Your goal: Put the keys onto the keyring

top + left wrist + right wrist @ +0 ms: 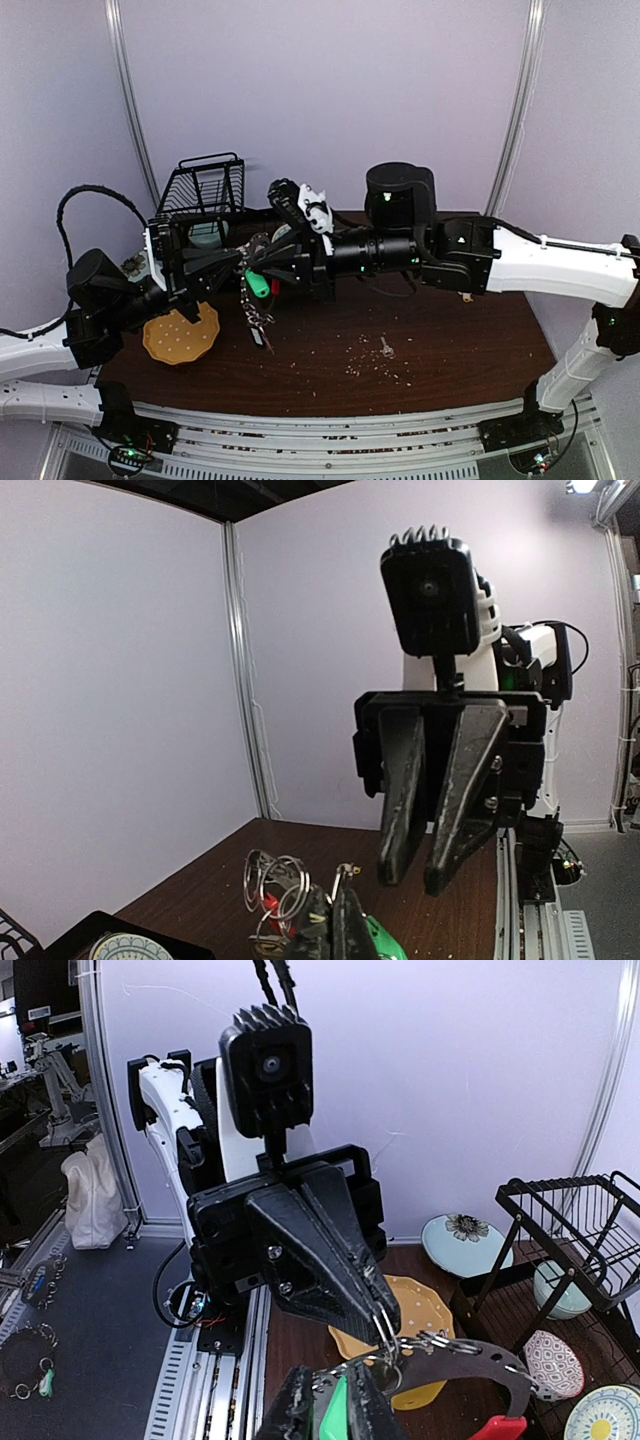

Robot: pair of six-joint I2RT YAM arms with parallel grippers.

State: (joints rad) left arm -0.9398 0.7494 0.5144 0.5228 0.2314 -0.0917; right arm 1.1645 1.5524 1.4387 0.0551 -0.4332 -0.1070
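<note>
The keyring [258, 248] hangs above the table between both arms. Its silver rings [275, 880] and red clip [505, 1428] show beside my left gripper [333, 895], which is shut on a ring wire [386, 1345]. A chain [258, 318] dangles from it. A green key [257, 283] sits just under the fingertips. My right gripper [333, 1375] faces the left one tip to tip, jaws a little apart. The green key [336, 1410] shows through their gap. In the left wrist view nothing sits between the right fingertips [400, 872]. One small silver key [386, 347] lies loose on the table.
A black dish rack [205, 190] with plates stands at the back left. A yellow dotted plate [181, 335] lies under the left arm. A pale blue flowered plate [465, 1240] lies by the rack. Crumbs dot the brown table [450, 350].
</note>
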